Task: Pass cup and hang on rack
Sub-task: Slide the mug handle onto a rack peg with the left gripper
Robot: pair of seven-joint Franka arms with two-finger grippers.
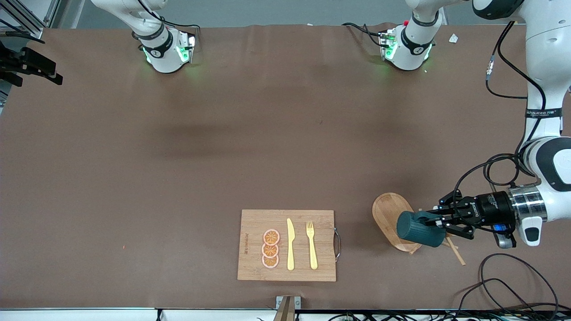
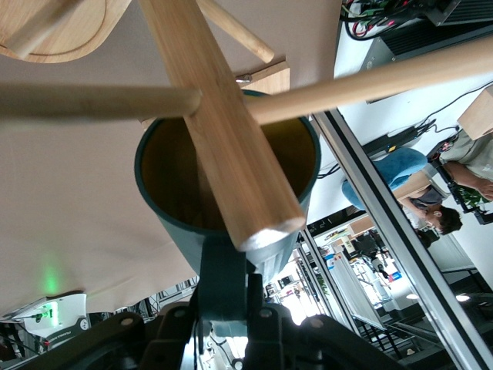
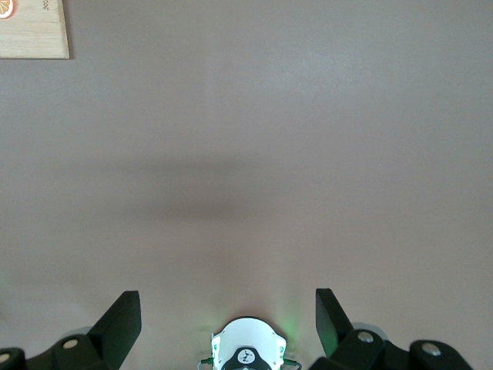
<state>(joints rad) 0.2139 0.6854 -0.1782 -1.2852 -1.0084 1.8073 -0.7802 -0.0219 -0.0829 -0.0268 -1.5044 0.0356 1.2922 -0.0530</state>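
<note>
The dark teal cup [image 1: 420, 229] lies tipped on its side in the air over the bamboo rack [image 1: 391, 217], at the left arm's end of the table. My left gripper [image 1: 440, 221] is shut on the cup's handle. In the left wrist view the cup [image 2: 177, 231] shows its mustard inside, the rack's central post [image 2: 219, 131] crosses its mouth, and thin pegs [image 2: 100, 100] spread to the sides. The left gripper [image 2: 228, 291] clamps the handle there. My right gripper [image 3: 229, 308] is open and empty, high over bare table, at the left edge of the front view.
A rectangular wooden cutting board [image 1: 254, 249] lies near the table's front edge, bearing orange slices [image 1: 270, 248], a yellow knife [image 1: 290, 244] and a yellow fork [image 1: 312, 245]. Its corner shows in the right wrist view [image 3: 35, 38]. Black cables [image 1: 504, 285] lie near the left arm.
</note>
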